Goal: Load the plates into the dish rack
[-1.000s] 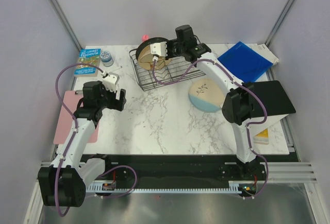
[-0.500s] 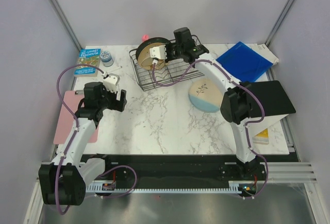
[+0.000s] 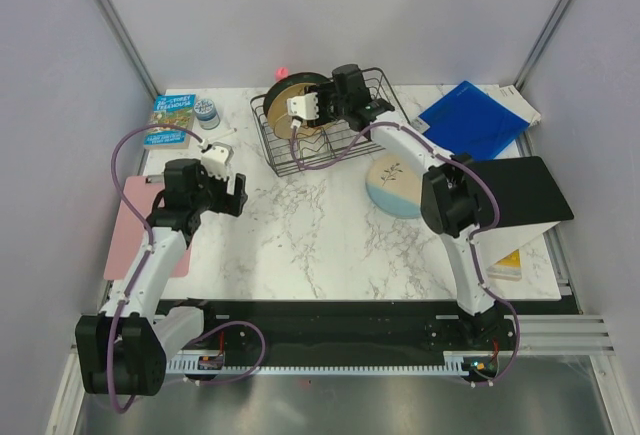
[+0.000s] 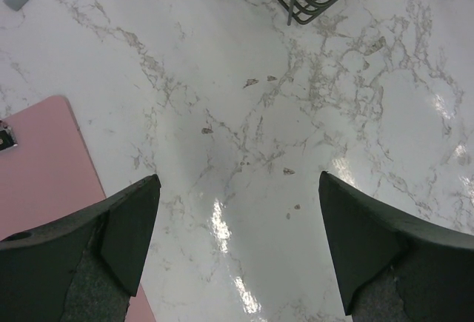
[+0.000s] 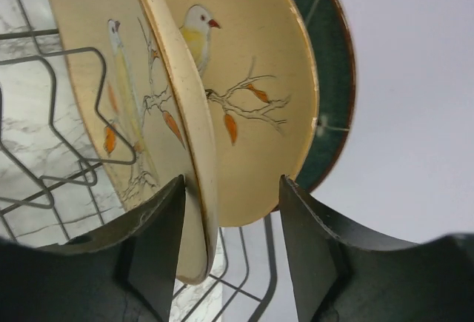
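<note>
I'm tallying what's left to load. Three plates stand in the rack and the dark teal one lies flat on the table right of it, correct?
Not quite. The one flat on the table is the cream-and-blue plate, as the top view shows. The dark teal plate stands in the dish rack with the two tan plates.
</note>
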